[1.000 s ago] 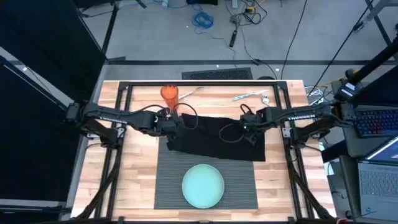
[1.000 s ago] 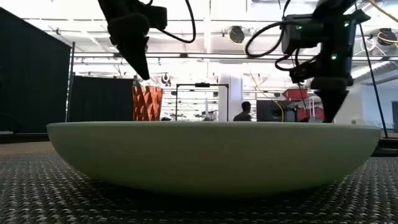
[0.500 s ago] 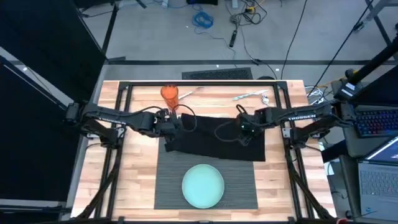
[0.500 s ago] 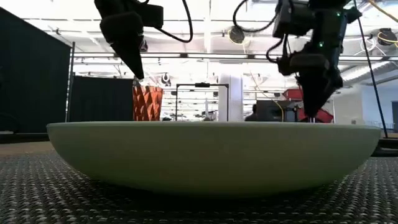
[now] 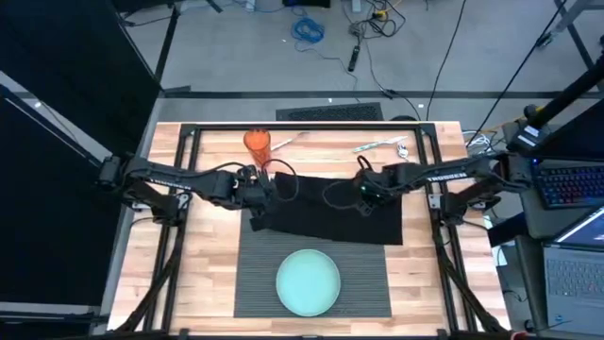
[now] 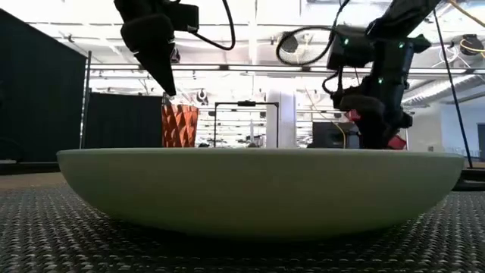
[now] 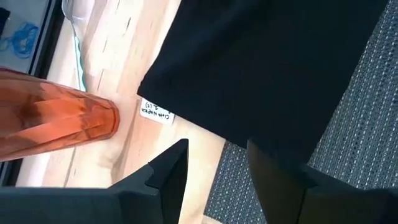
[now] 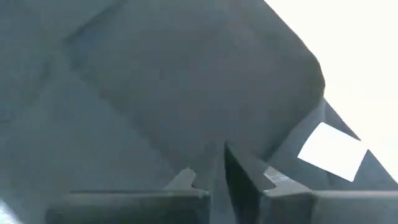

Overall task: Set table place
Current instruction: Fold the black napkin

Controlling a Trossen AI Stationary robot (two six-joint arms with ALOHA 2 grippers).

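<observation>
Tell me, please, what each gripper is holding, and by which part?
The left gripper holds nothing. The right gripper is down on the black napkin; whether it grips it cannot be told.

2 dark arms, looped black cables, white "TROSSEN" lettering.

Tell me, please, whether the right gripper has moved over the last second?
Yes. In the high view the right gripper has shifted left over the black cloth napkin, away from the table's right frame rail, and in the low view it sits lower.
</observation>
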